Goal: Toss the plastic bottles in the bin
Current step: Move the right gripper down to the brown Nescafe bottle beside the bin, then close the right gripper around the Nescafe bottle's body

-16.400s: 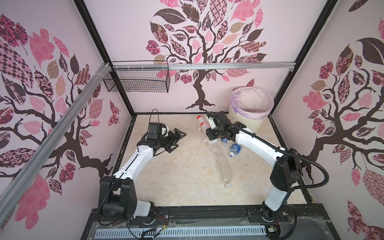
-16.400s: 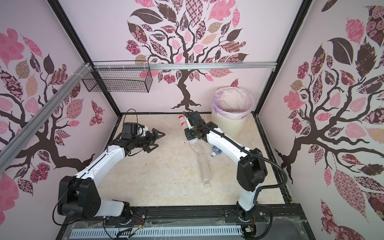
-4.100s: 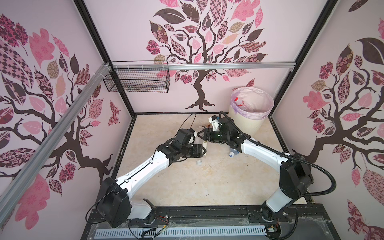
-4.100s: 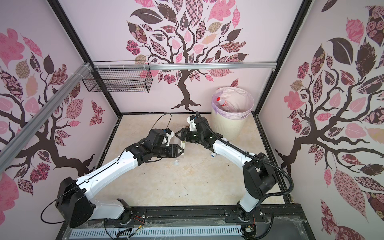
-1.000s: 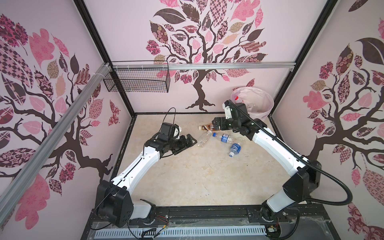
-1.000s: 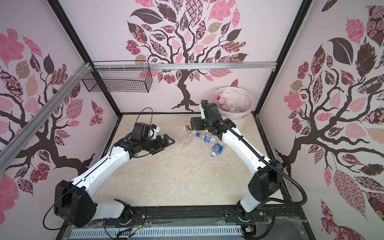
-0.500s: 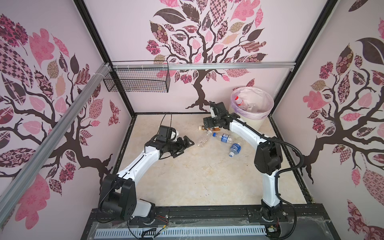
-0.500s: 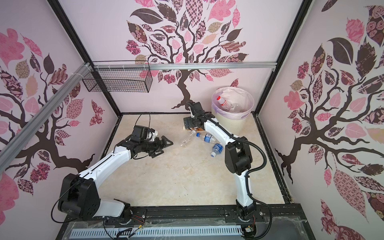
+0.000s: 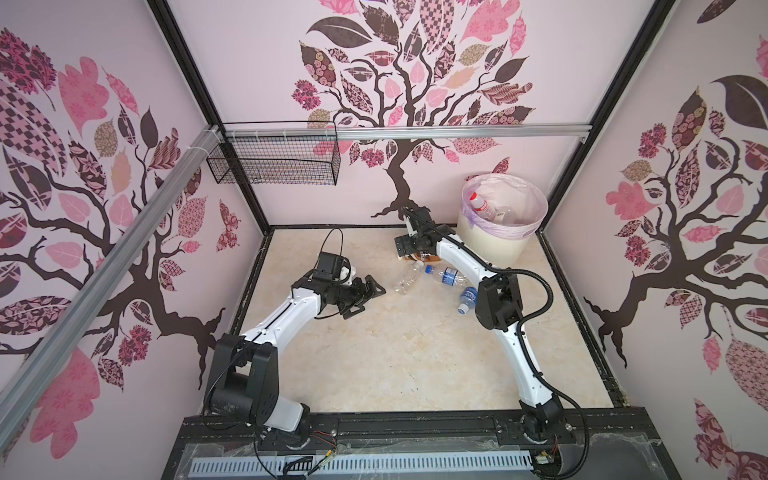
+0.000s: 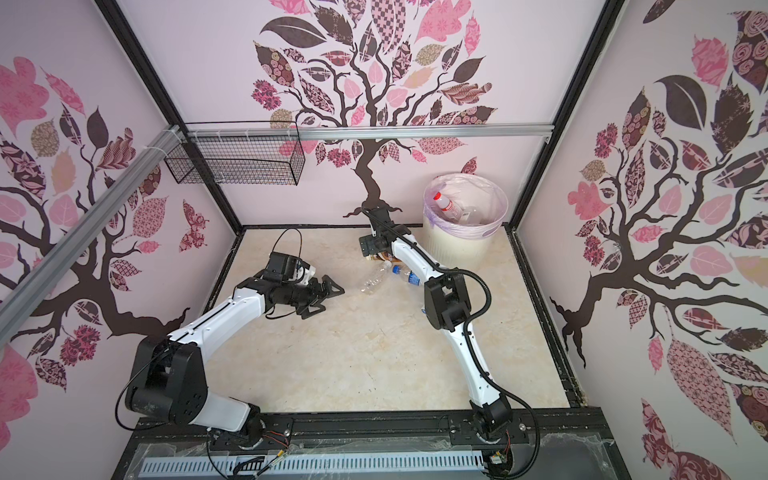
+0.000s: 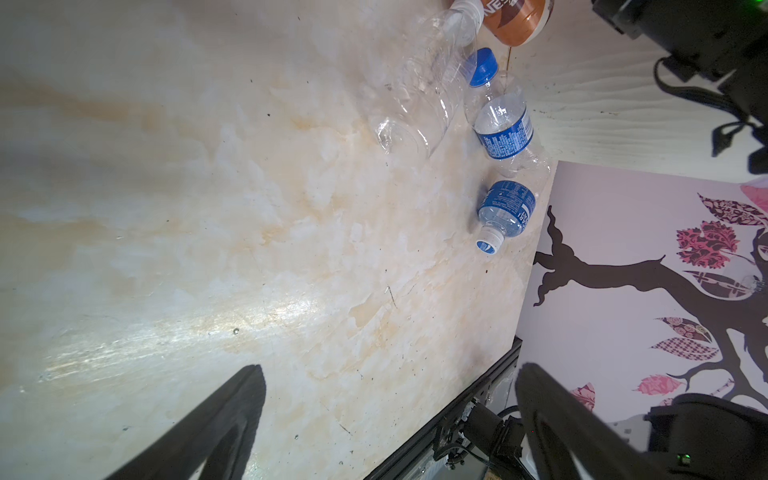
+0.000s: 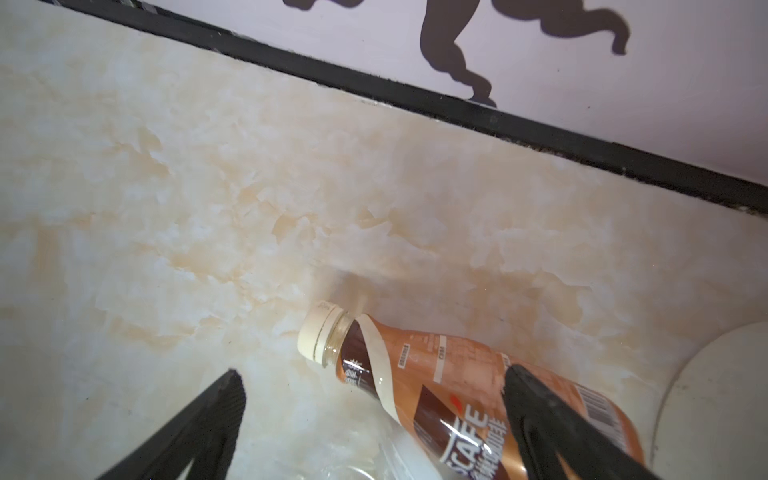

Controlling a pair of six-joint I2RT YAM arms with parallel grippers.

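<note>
While the right gripper [image 12: 372, 374] hangs low over the back of the table [image 9: 395, 365], its jaws stand spread wide and grip nothing. One black finger [image 12: 540, 415] crosses the label of a brown bottle [image 12: 449, 374], though whether it touches cannot be told. That bottle lies on its side just beside the ribbed wall of the bin [image 9: 490, 243], with its cream cap pointing away from it.

Three more plastic bottles lie on the table close by. A clear bottle [image 9: 406, 279] without a label has its neck up against the brown one. Beside it lies a blue-capped bottle [image 9: 446, 275] with a blue label. A white-capped bottle [image 9: 467, 297], also blue-labelled, lies next to the right arm's elbow.

Inside the bin's lilac liner rests a red-capped bottle [image 9: 478, 202], with at least one clear one beside it.

The left gripper [image 9: 368, 299] hovers above the table to the left of the clear bottle and apart from it. Its jaws are equally wide and empty.
</note>
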